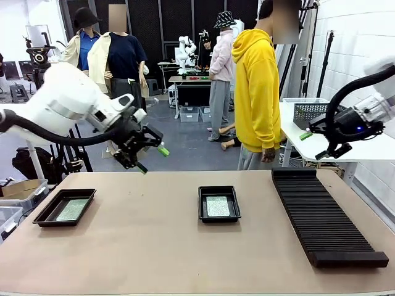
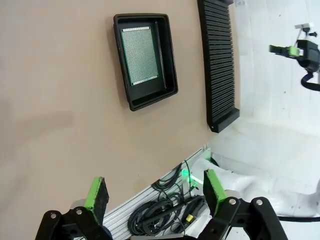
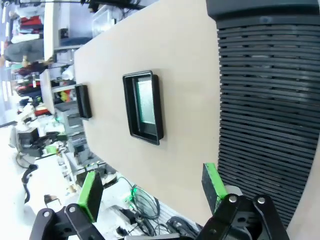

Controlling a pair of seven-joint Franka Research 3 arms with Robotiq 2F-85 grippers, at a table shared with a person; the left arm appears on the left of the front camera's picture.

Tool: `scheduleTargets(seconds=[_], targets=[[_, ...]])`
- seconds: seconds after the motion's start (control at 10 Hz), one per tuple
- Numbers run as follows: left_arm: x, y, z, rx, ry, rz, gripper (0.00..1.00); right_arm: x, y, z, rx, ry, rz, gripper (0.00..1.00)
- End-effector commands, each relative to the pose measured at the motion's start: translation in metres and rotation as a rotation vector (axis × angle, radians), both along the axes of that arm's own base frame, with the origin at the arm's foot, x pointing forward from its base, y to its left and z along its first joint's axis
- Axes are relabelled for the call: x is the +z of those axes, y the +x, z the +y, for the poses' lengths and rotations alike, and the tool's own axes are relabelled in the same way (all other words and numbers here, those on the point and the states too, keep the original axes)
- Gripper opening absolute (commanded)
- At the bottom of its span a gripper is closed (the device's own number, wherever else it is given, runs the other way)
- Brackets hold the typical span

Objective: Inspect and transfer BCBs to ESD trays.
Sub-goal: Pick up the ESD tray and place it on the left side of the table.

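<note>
Brown tabletop with two ESD trays, each holding one BCB, and both arms raised clear of them.

Left tray (image 1: 64, 207) sits near the table's left edge with a green board (image 1: 71, 209) flat inside; the middle tray (image 1: 219, 203) holds another board (image 1: 217, 206). A long black ribbed rack (image 1: 324, 216) lies to the right. The left gripper (image 1: 151, 159) hangs above the table's far left part, fingers spread and bare, well apart from both trays. The right gripper (image 1: 313, 145) is held high beyond the far right corner, fingers likewise spread, nothing between them. A person in a yellow hoodie (image 1: 256, 86) stands at the far side.
</note>
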State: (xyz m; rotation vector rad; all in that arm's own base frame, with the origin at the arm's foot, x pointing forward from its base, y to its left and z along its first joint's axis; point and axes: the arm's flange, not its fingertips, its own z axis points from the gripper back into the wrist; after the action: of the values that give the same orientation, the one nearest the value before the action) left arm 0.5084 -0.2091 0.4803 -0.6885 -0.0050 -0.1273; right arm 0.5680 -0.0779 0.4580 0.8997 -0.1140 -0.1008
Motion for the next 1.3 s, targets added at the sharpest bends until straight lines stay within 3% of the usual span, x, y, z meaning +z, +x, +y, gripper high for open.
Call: scheduleTargets(seconds=[0.0, 0.5, 1.2], targets=[[0.0, 0.009, -0.03, -0.009, 0.093, -0.015, 1.0, -0.003, 0.006, -0.019, 0.034, 0.084, -0.012, 1.0], [-0.034, 0.012, -0.1, -0.029, 0.322, -0.119, 1.0, -0.035, 0.009, -0.057, 0.122, 0.274, -0.024, 1.0], [-0.069, 0.004, -0.149, -0.039, 0.429, -0.124, 1.0, -0.048, 0.017, -0.088, 0.175, 0.389, 0.087, 1.0]])
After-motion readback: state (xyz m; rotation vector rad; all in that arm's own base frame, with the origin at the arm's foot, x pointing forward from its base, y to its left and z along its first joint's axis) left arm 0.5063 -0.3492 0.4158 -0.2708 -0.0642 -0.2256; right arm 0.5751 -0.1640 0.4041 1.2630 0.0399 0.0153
